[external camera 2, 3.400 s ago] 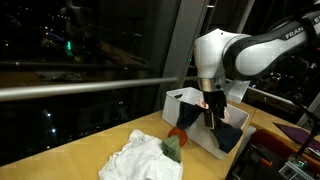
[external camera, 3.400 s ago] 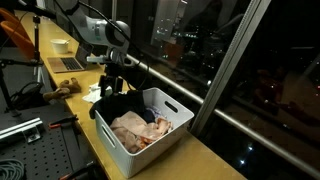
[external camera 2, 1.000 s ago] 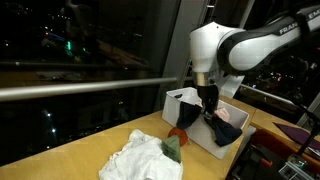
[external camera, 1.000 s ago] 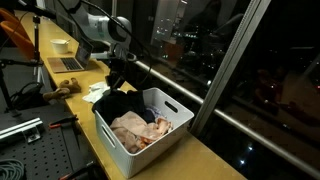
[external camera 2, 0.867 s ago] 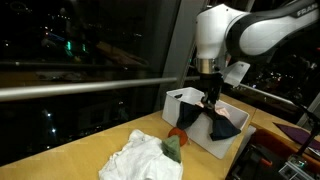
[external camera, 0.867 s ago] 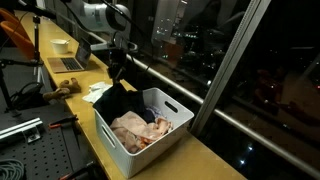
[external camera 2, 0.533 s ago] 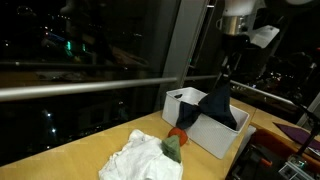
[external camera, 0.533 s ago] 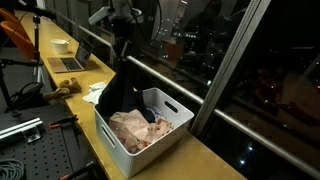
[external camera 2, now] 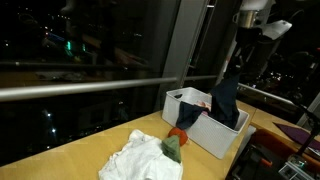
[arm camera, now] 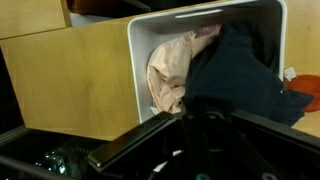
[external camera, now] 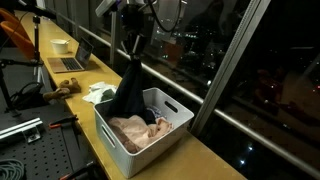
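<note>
My gripper point(external camera: 134, 42) is shut on the top of a dark navy garment point(external camera: 129, 88) and holds it high above a white bin point(external camera: 118, 142). The garment hangs long and straight, its lower end still inside the bin in both exterior views. From the far side the gripper point(external camera 2: 241, 48) shows near the top right with the garment point(external camera 2: 226, 100) draped below it. A pinkish cloth point(external camera: 140, 130) lies in the bin. In the wrist view the dark garment point(arm camera: 243, 70) covers the bin's right half beside the pink cloth point(arm camera: 172, 72); the gripper point(arm camera: 196, 140) is a dark shape.
A white cloth pile point(external camera 2: 141, 160) and a green and red item point(external camera 2: 175, 145) lie on the wooden table in front of the bin point(external camera 2: 190, 125). A laptop point(external camera: 68, 62), a bowl point(external camera: 61, 45) and a brown toy point(external camera: 63, 89) sit further along. Window glass and a rail run beside the table.
The gripper has risen steeply with the dark garment, drawing it up out of the bin until it hangs stretched. The pink cloth stays in the bin.
</note>
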Robot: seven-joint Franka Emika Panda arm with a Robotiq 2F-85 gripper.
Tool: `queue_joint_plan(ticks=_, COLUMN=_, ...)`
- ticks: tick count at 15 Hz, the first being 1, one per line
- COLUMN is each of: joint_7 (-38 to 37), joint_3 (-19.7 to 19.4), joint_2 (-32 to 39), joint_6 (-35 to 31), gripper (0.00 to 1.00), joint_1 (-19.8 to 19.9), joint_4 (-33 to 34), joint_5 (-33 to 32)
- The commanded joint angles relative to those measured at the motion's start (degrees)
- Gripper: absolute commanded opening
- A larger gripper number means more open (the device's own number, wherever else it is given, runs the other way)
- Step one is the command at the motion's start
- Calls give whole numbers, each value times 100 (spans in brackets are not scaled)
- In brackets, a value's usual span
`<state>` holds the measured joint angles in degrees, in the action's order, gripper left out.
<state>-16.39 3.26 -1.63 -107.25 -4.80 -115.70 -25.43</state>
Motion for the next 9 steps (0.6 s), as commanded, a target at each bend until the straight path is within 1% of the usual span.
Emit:
queue_joint_plan(ticks=1, joint_7=136, joint_3=-52, joint_2=307, joint_6=-244, gripper=26, joint_1=156, joint_4=114, joint_5=-102)
queue_joint_plan(ticks=2, joint_7=152, joint_3=-59, joint_2=380, joint_6=-281, gripper=27, joint_1=180, joint_4=139, joint_5=-104)
queue_joint_plan(ticks=3, joint_7=159, joint_3=-59, joint_2=438, joint_6=-323, gripper=32, joint_1=191, joint_4=169, joint_5=-108)
queue_joint_plan(ticks=6, joint_7=132, joint_3=-20, joint_2=556, joint_6=-286, gripper=55, joint_1=130, joint_4=269, joint_5=-144)
queue_joint_plan(ticks=9, joint_7=147, joint_3=97, joint_2=665, joint_6=-292, gripper=77, joint_1=-31, joint_4=401, joint_5=-147)
